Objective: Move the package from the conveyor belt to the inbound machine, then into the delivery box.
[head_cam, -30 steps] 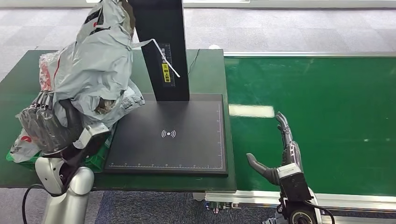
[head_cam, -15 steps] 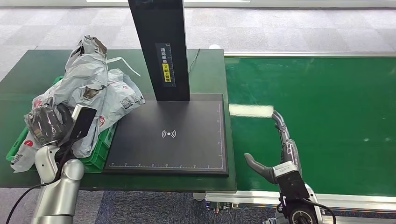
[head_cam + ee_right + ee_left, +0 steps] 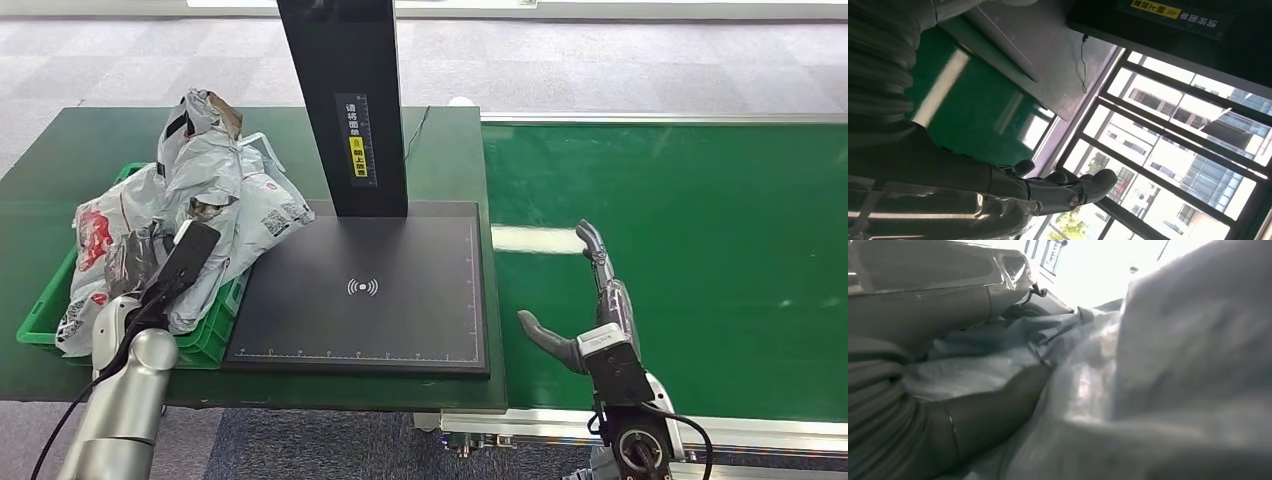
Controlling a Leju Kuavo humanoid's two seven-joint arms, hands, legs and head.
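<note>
The grey plastic package (image 3: pixel 205 175) lies crumpled on the heap in the green delivery box (image 3: pixel 45 312) at the table's left. My left hand (image 3: pixel 130 265) is down among the bags there and has let go of the package. In the left wrist view its grey film (image 3: pixel 1173 365) runs between my thumb (image 3: pixel 938 285) and dark fingers (image 3: pixel 993 405). My right hand (image 3: pixel 592 315) hovers open over the near edge of the green conveyor belt (image 3: pixel 700 250), holding nothing; its fingers (image 3: pixel 1068 192) are stretched out straight.
The inbound machine's black scan plate (image 3: pixel 370 290) lies between box and belt, with its tall black post (image 3: pixel 345 100) at the back. Other white and red mail bags (image 3: pixel 95 230) fill the box. The belt's metal rail (image 3: pixel 540 425) runs along the near side.
My left arm came down and left, lowering the grey package from high above the table onto the heap in the green box. The right hand barely moved.
</note>
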